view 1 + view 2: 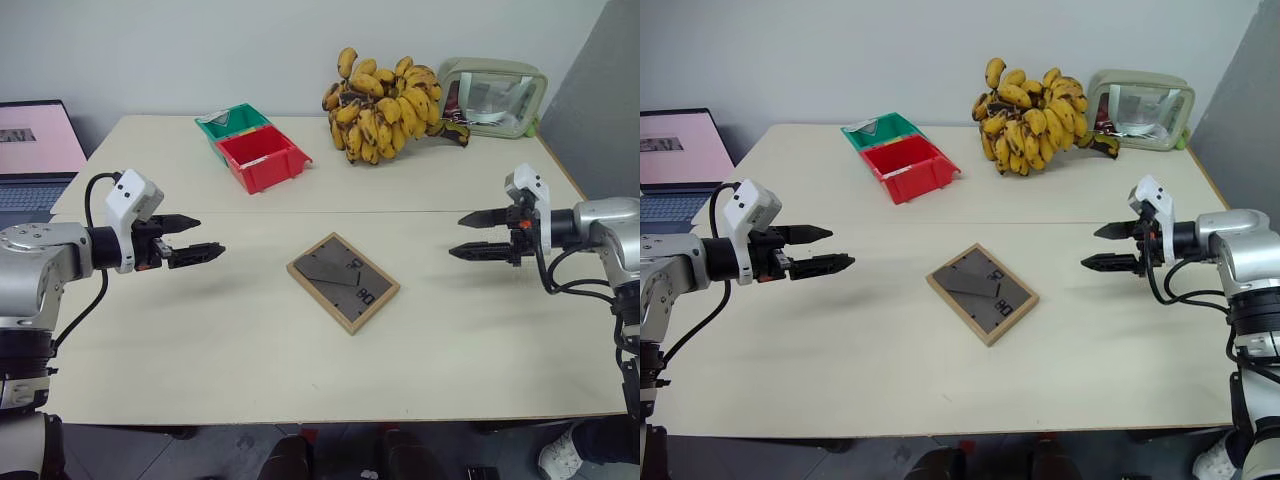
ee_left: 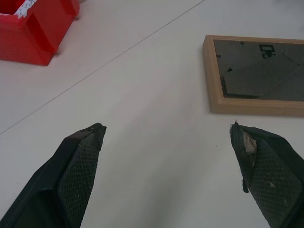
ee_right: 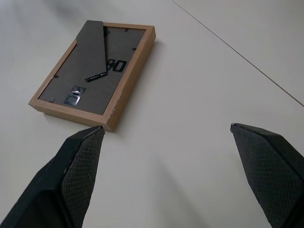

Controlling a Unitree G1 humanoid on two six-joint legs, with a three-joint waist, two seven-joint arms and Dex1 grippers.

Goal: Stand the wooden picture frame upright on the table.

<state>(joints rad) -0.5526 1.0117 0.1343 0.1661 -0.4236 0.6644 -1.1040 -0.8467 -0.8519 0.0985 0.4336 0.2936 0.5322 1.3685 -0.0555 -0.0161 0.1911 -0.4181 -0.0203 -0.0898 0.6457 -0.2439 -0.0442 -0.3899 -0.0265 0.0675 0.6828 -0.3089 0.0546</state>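
A pale beige table (image 1: 200,330) with a seam running across it stands against a plain wall; at its far edge sit a red bin (image 1: 262,158) with a green bin (image 1: 233,122) behind it, a bunch of bananas (image 1: 385,108) and a pale green-rimmed clear plastic bag, with a laptop (image 1: 35,140) off the far left corner. The wooden picture frame (image 1: 343,281) lies flat near the middle of the table, just on your side of the seam, dark back upward, its fold-out stand closed against the back, turned at an angle to the table edge. The left gripper (image 1: 190,239) hangs above the table well to the frame's left, jaws spread wide and empty; the right gripper (image 1: 476,234) mirrors it well to the frame's right, likewise wide open with nothing held. The step in hand appears to be the approach. Bring both grippers inward and down towards opposite edges of the frame, keeping the fingers clear of the table until they flank the wood. Take one long edge with one gripper; let the other free the stand. Because the frame lies askew, align each wrist to the edge it approaches, or the frame will likely pivot and slide.
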